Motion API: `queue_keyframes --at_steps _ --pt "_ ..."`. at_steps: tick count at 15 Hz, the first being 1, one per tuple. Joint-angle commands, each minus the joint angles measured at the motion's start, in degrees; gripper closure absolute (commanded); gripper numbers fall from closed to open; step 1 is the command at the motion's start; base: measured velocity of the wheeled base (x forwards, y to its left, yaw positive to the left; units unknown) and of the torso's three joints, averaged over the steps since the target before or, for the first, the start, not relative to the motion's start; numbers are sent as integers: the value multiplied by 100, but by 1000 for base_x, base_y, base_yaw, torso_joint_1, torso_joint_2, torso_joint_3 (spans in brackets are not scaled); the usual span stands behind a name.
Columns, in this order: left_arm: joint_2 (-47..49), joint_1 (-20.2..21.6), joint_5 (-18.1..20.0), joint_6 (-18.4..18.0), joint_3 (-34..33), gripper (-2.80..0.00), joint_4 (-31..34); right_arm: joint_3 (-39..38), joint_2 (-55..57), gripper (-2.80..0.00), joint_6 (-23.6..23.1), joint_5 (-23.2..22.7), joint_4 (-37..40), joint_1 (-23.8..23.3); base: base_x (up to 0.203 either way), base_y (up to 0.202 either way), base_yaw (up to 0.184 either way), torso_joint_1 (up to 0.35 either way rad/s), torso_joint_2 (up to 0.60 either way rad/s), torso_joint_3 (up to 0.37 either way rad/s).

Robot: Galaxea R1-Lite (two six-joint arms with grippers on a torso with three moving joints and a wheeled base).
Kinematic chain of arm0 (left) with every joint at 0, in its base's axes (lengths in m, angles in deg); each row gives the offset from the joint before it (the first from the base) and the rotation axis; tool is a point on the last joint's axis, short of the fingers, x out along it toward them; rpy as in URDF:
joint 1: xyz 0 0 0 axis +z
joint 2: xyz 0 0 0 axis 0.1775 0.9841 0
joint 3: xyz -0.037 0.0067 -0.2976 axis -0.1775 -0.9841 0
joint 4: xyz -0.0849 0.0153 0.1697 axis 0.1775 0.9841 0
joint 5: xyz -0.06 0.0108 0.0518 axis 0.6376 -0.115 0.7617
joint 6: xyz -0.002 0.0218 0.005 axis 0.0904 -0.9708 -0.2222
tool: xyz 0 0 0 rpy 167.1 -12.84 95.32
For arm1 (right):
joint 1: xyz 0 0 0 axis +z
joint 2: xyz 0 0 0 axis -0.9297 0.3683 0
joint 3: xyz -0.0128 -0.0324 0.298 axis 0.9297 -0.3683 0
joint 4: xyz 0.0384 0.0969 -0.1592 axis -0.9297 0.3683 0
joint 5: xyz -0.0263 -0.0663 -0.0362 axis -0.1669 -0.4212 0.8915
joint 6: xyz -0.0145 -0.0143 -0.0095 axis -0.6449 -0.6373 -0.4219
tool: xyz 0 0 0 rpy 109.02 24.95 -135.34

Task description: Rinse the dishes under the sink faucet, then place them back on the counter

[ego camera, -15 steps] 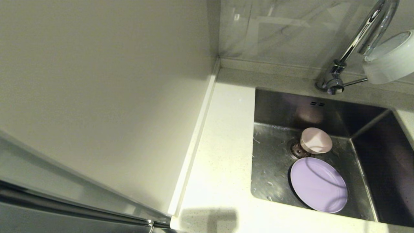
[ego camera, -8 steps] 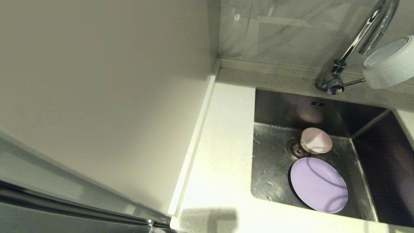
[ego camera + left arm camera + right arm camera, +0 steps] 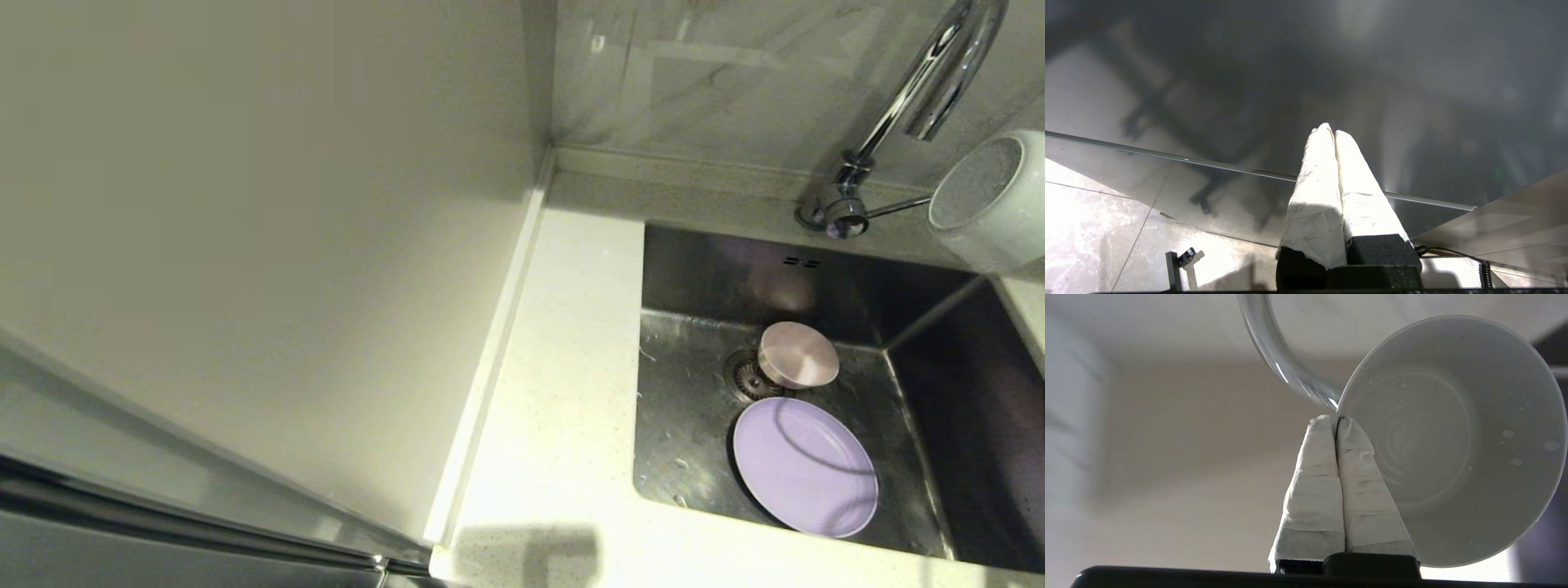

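Note:
A pale blue-green bowl (image 3: 992, 200) hangs in the air at the head view's right edge, tipped on its side, right of and below the faucet (image 3: 922, 82) spout. In the right wrist view my right gripper (image 3: 1336, 418) is shut on the rim of this bowl (image 3: 1453, 437), whose wet inside shows droplets, with the faucet (image 3: 1278, 355) curving just beyond. In the sink (image 3: 694, 408) a pink bowl (image 3: 798, 354) lies open side up beside the drain, and a lilac plate (image 3: 804, 465) lies flat in front of it. My left gripper (image 3: 1331, 130) is shut and empty, parked away from the sink.
The white speckled counter (image 3: 563, 392) runs along the sink's left side and front, bounded by a raised edge strip and a cream wall panel. The faucet's thin lever (image 3: 898, 207) points right. The drain strainer (image 3: 747, 377) is partly covered by the pink bowl.
The held blue-green bowl has dropped lower and away from under the spout, and has turned so its opening faces more to the left. The pink bowl and plate have not moved.

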Motion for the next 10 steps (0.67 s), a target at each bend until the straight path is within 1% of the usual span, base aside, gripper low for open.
queue_keyframes --at_steps 1,2,3,6,7,8,10 --pt "0 1 0 -5 -18 0 -3 6 -3 0 -1155 -835 -31 -131 0 0 0 0 0 0" --pt "0 1 0 4 -18 0 -3 26 0 0 -1616 -1285 -31 -316 0 0 0 0 0 0" --pt "0 1 0 4 -18 0 -3 87 6 0 -1903 -1671 -39 -505 0 0 0 0 0 0" --pt "0 1 0 4 -18 0 -3 331 36 0 -2234 -2662 -96 -926 0 0 0 0 0 0" --pt "0 1 0 4 -12 0 -3 400 54 0 -2509 -2983 -170 -1065 0 0 0 0 0 0" --pt "0 1 0 1 -18 0 -3 433 78 0 -2867 -3007 -318 -1184 0 0 0 0 0 0" --pt "0 1 0 4 -18 0 -3 513 94 0 -3508 -3011 -373 -1397 0 0 0 0 0 0"
